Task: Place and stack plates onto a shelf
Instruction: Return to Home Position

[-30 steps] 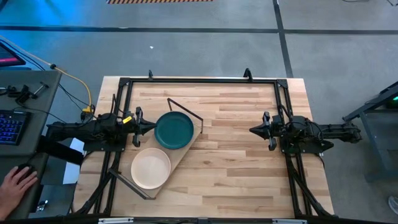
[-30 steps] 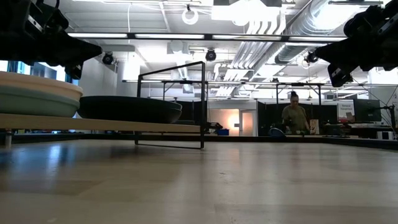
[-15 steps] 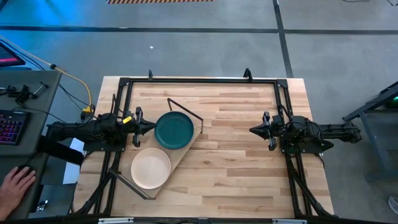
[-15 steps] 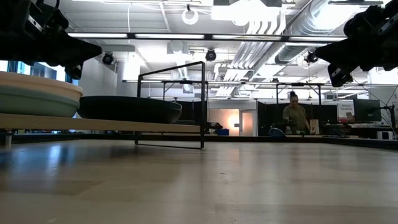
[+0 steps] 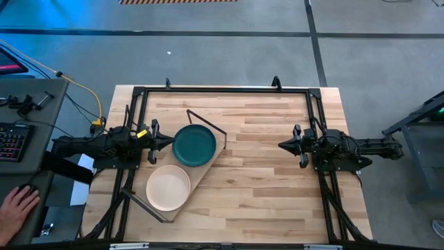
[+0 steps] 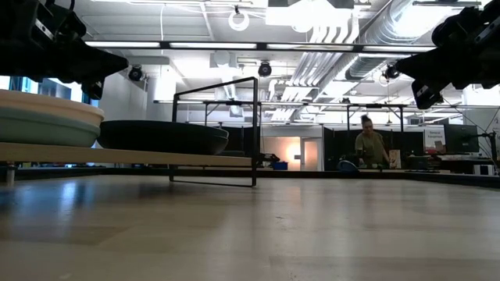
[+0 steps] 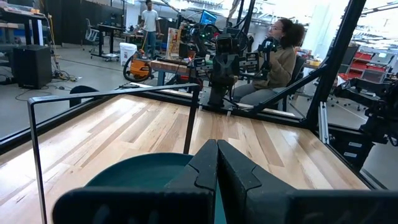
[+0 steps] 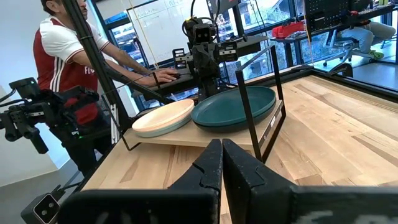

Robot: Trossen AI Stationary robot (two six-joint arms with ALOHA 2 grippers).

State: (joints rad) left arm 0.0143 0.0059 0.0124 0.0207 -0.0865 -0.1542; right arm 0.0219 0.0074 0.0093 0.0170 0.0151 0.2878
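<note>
High view: only the dark teal plate point(image 5: 194, 145) and cream-white plate point(image 5: 168, 187) show on the shelf point(image 5: 206, 169). Whatever sits under each is covered from above.
Low view: the sage green plate point(image 6: 39, 129) under the cream one runs off the left edge, shelf too. Next to it the dark teal plate and anything below it read as one dark silhouette, can't split them.
Left wrist view: dark teal plate's near side is hidden behind the left gripper point(image 7: 216, 146) jaws and cut by the bottom edge.
Right wrist view: person point(image 8: 68, 56) cropped at the top edge.
High view, lower left: hand point(image 5: 17, 207), arm out of frame.
Distant person point(image 6: 371, 144) in low view: too small to tell details.
</note>
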